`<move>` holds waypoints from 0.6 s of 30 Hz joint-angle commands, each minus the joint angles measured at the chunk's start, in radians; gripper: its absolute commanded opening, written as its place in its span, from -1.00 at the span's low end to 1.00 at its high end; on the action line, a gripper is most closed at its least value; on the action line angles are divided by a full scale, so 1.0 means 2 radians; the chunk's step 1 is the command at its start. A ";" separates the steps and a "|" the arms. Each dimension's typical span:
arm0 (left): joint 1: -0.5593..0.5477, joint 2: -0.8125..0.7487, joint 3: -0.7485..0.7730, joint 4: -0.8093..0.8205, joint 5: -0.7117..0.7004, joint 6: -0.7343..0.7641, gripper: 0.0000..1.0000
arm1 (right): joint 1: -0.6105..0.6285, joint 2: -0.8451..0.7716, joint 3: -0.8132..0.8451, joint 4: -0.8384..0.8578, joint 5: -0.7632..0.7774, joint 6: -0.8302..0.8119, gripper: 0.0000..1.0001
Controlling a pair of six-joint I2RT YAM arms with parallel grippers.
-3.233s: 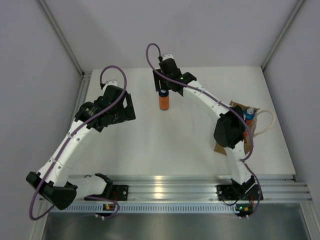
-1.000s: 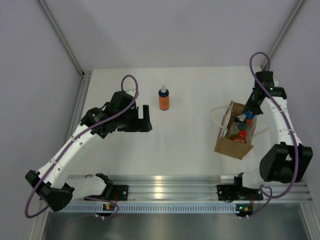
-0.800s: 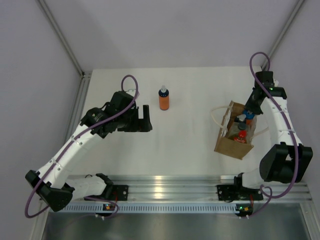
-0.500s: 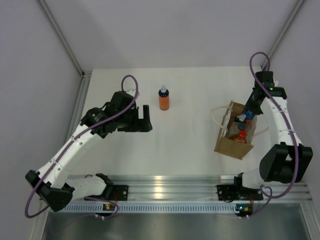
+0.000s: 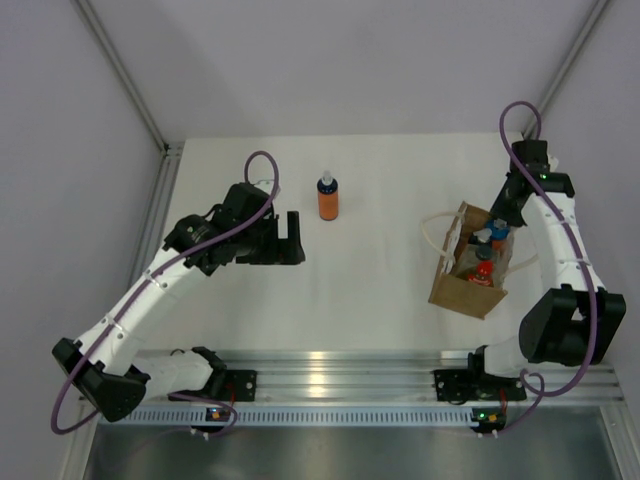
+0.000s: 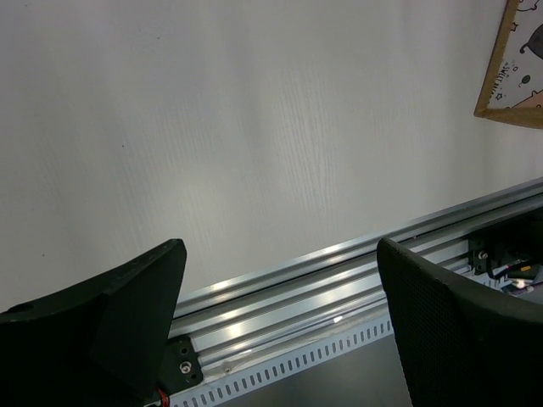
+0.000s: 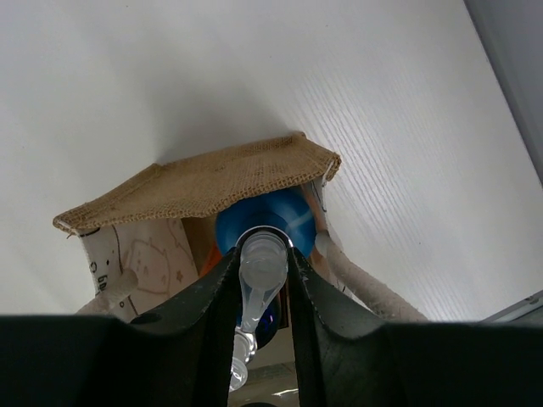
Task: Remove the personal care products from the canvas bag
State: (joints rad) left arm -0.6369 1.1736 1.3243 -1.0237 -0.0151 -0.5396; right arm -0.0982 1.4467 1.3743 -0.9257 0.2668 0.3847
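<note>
We start at the right gripper point(image 7: 263, 254): its fingers are pinched tight on the clear top of the light-blue-capped bottle point(image 7: 287, 216), which sits inside the canvas bag point(image 7: 204, 185) at three o'clock on the table point(image 5: 380, 300). A red-capped bottle point(image 5: 483, 268) shows in the bag's mouth. Towards twelve o'clock the dark-blue-capped orange bottle point(image 5: 327, 200) stands upright, outside the bag. At its eight o'clock hangs the left gripper point(image 6: 278, 254), fingers spread wide, holding nothing.

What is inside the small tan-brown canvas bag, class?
A small red-capped bottle and a blue-capped orange bottle, its top pinched by the right gripper. The tan-brown canvas bag hides their lower bodies and anything deeper.
</note>
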 commanded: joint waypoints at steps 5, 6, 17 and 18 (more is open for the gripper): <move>-0.001 0.001 0.000 0.019 0.005 0.007 0.97 | 0.004 0.002 0.007 0.021 -0.001 -0.003 -0.52; -0.001 0.001 -0.001 0.019 0.005 0.007 0.97 | 0.004 0.002 0.005 0.021 -0.001 -0.002 -0.52; -0.001 0.001 0.002 0.019 -0.001 0.007 0.97 | 0.004 -0.019 0.033 0.016 0.001 -0.001 -1.00; -0.001 0.001 0.002 0.019 -0.002 0.007 0.97 | 0.004 -0.022 0.042 0.013 0.004 -0.002 -1.00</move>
State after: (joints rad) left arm -0.6369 1.1763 1.3235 -1.0237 -0.0154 -0.5392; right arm -0.0982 1.4483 1.3777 -0.9260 0.2642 0.3859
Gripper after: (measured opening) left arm 0.984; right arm 0.224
